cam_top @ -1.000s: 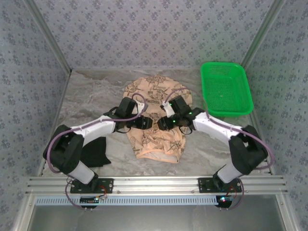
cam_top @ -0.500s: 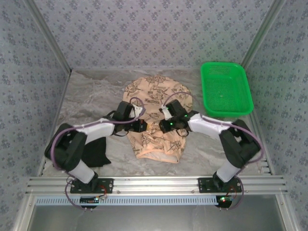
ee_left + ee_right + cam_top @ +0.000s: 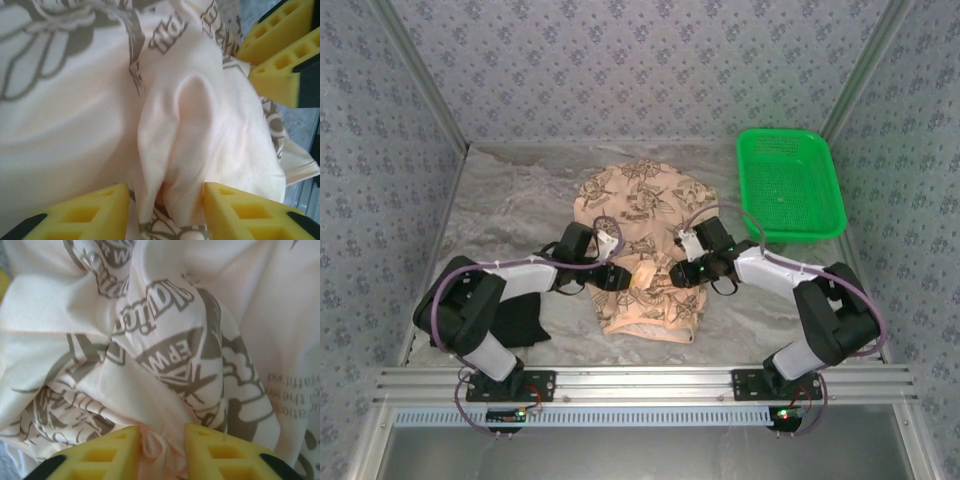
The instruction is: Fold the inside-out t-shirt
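Currently the inside-out t-shirt [image 3: 638, 200] lies mostly spread out, rumpled in its lower middle, at the centre of the overhead frame. It sits on the marbled table [image 3: 510, 200]. A green basket [image 3: 744, 190] is at upper right and a black folded garment [image 3: 525, 318] at lower left, both apart from the shirt.

Tools: the left gripper [image 3: 620, 278] and the right gripper [image 3: 680, 272] face each other, close together, over the lower middle of the shirt.
- Left wrist view: the left gripper [image 3: 165, 212], at the bottom edge, has its jaws partly open around a raised ridge of pale cloth that fills the gap.
- Right wrist view: the right gripper [image 3: 161, 450] is narrow, with a thin pleat of printed cloth between its partly open jaws.

Progress, my judgement: early.
- Done: both tools are at the cloth near the middle, jaws partly open.
- Not done: no sleeve is laid out, and no clean fold shows.
- Print and paler reverse show mixed together, so I cannot tell which layer is between each tool's jaws.
- Left: spreading the shirt flat, then every fold.
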### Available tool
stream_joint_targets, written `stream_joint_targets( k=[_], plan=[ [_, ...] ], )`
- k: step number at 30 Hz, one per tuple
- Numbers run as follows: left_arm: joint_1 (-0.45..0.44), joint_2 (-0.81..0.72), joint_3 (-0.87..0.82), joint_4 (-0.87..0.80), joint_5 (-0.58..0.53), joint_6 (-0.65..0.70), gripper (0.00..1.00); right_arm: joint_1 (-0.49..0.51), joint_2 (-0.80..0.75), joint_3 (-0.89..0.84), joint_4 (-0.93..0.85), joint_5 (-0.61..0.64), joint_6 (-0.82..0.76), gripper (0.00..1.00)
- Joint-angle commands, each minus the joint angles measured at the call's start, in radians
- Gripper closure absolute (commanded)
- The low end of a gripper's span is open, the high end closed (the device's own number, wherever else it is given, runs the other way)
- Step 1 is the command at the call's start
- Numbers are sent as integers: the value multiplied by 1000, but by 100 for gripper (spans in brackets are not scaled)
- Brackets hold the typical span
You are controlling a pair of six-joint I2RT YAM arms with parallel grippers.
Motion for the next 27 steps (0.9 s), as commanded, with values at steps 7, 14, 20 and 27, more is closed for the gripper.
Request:
stream_joint_targets(
  k=[7, 14, 20, 27],
  plan=[
    [-46, -156, 42, -131, -123, 25, 56, 110, -132, 145, -148, 123, -127, 59],
    [-179, -112, 95, -141, -150, 9, 52, 112, 2, 105, -22, 55, -10, 61],
    [-206, -17, 109, -100, -297, -25, 49, 97, 96, 121, 50, 25, 31, 60],
    [-157, 24, 129, -57, -211, -31, 99, 78, 158, 141, 89, -12, 42, 59]
  ],
)
